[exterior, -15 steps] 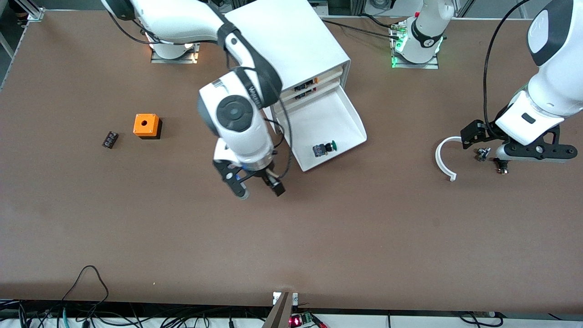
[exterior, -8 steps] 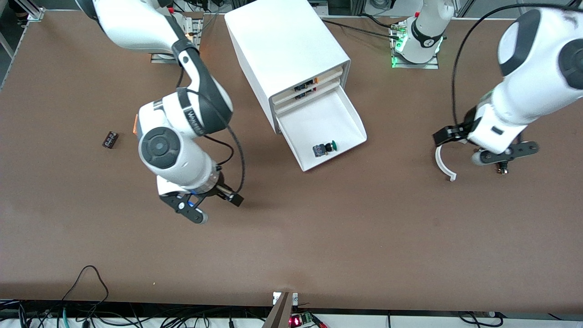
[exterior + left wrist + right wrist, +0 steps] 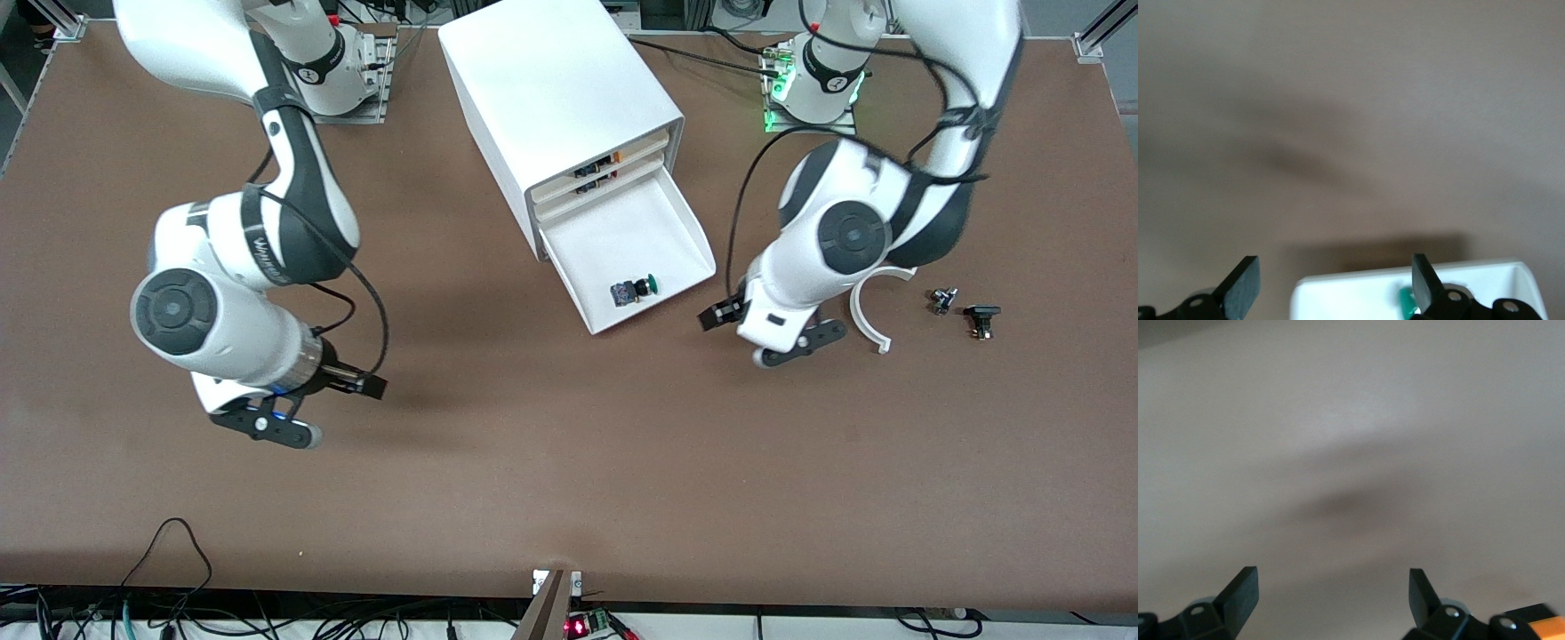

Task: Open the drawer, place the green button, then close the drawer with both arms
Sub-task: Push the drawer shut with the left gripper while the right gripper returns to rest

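Note:
The white cabinet has its third drawer pulled out. The green-capped button lies in the drawer near its front. My left gripper hangs over the table beside the drawer's front corner, toward the left arm's end. In the left wrist view it is open and empty, with the drawer's corner and the green cap showing between its fingers. My right gripper is over bare table toward the right arm's end. It is open and empty.
A white curved piece and two small black parts lie toward the left arm's end. An orange box's corner shows in the right wrist view; the right arm hides it in the front view.
The right arm swung away from the drawer toward its own end of the table. The left arm moved from the small black parts toward the drawer's front corner.

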### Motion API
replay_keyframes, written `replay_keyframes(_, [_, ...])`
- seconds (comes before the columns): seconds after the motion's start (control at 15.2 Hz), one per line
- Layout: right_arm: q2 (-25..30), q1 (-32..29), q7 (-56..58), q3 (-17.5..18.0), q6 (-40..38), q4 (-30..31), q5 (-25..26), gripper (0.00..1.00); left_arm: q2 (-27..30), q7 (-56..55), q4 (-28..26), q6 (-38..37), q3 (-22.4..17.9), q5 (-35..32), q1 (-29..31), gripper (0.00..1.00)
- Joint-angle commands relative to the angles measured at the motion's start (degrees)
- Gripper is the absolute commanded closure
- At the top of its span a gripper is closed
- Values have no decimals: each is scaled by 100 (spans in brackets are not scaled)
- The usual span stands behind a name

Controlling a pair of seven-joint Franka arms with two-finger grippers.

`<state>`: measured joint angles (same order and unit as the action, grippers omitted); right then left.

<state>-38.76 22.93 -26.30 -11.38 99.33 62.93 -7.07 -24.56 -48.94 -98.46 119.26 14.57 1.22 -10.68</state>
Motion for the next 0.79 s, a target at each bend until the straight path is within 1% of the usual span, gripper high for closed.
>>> replay_keyframes(0.0, [658,45,755,-241,139,894,-128,0,-102,-440,-629,1191,-16,-8,-171,0])
replay_keyframes(0.07, [808,45,975,-329,200,1087,-128,0,-146,-458,-779,1465,-16,-8,-232,0])
replay_keyframes(0.13, [922,36,1178,-400,288,1281,-128,0,-233,-467,-815,1555,-24,-8,-338,0])
replay_keyframes(0.39, [1537,36,1645,-584,482,2028,-128,0,-532,-713,-816,1705,-33,-26,-602,0])
replay_keyframes(0.53, [1984,36,1847,-646,570,2467,-120,0,-612,-748,-816,1714,-33,-78,-629,0])
replay_keyframes(0.72, [2582,45,1883,-752,526,2933,-50,0,-682,-1046,-824,1732,-24,-289,-716,0])
